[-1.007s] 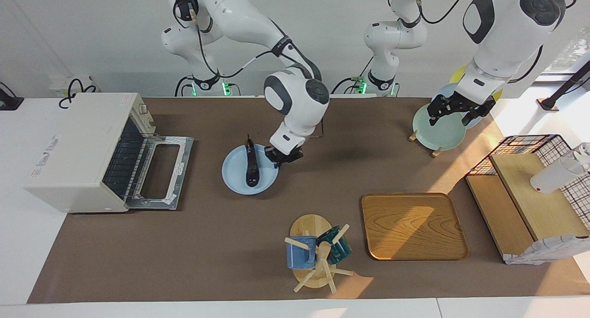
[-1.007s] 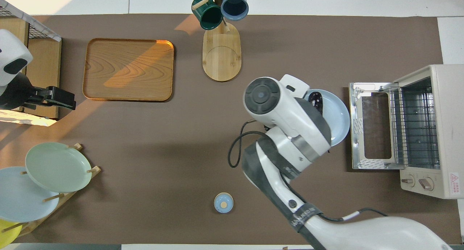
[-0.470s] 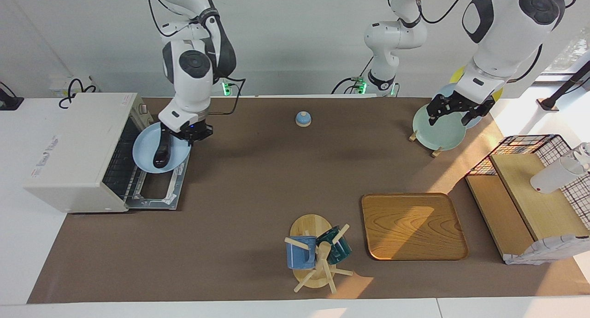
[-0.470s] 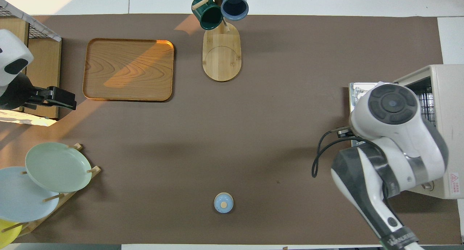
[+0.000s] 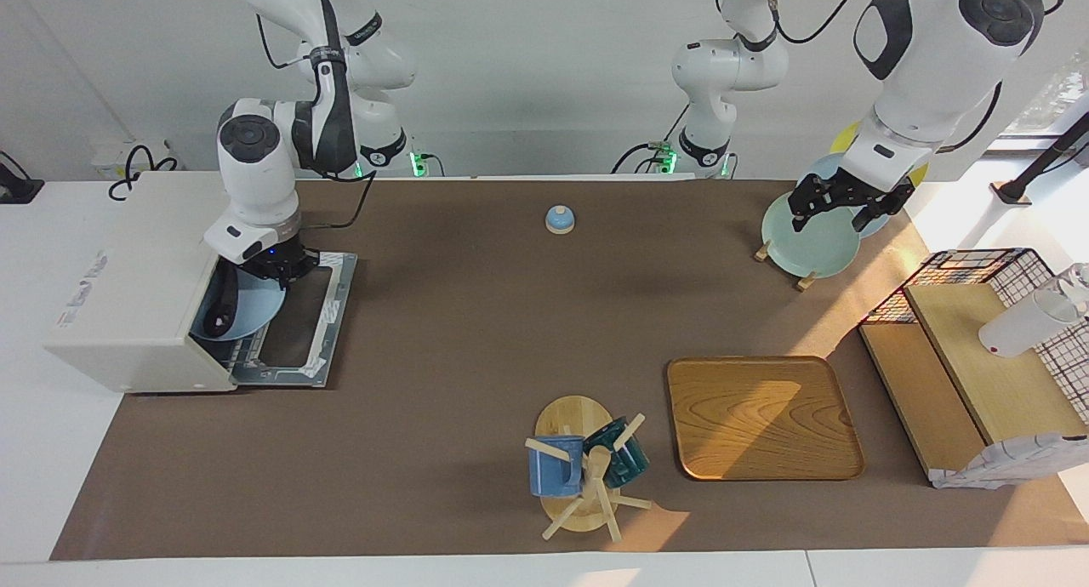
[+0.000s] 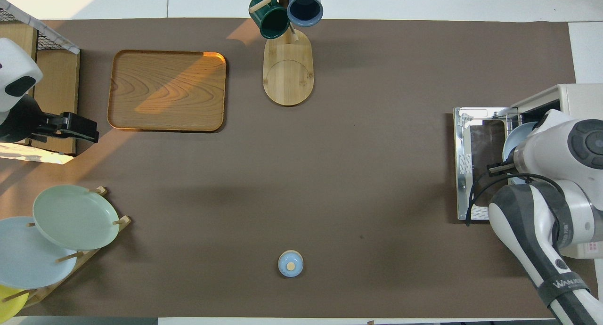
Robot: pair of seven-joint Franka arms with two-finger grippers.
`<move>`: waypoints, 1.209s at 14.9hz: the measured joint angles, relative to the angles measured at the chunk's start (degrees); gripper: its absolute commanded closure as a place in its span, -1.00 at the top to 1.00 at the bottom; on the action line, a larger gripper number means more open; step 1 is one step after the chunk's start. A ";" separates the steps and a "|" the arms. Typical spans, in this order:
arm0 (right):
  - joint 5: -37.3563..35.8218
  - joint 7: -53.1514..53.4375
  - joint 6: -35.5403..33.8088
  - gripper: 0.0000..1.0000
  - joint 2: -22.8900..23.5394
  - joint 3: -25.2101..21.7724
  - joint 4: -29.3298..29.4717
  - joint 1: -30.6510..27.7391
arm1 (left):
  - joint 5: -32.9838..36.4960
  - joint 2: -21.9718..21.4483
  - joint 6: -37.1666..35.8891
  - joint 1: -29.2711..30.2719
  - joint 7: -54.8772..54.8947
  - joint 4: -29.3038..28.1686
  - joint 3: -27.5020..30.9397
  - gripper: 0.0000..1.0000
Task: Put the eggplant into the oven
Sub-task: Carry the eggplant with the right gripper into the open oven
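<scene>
In the facing view, our right gripper (image 5: 274, 268) is clenched on the rim of the light blue plate (image 5: 247, 310), which it holds in the open mouth of the toaster oven (image 5: 145, 272), over the dropped glass door (image 5: 298, 323). The eggplant (image 5: 223, 302) lies along the plate just below and to the oven side of that gripper, not touching it. We judge it light, stiff and glossy enough to slide if the plate tilts, so the plate rim is the safer hold than the slender body or thin stem. Our left gripper (image 5: 838, 206) waits with fingers spread over the table beside the wooden shelf.

In the overhead view, our right arm covers its gripper and the eggplant; only an edge of the light blue plate (image 6: 516, 136) shows inside the oven (image 6: 572, 96).
</scene>
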 measured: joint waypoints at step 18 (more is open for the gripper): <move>7.25 8.81 -0.59 -1.00 4.40 1.37 5.63 11.26 | 0.00 0.00 0.01 0.60 0.00 0.00 0.05 1.00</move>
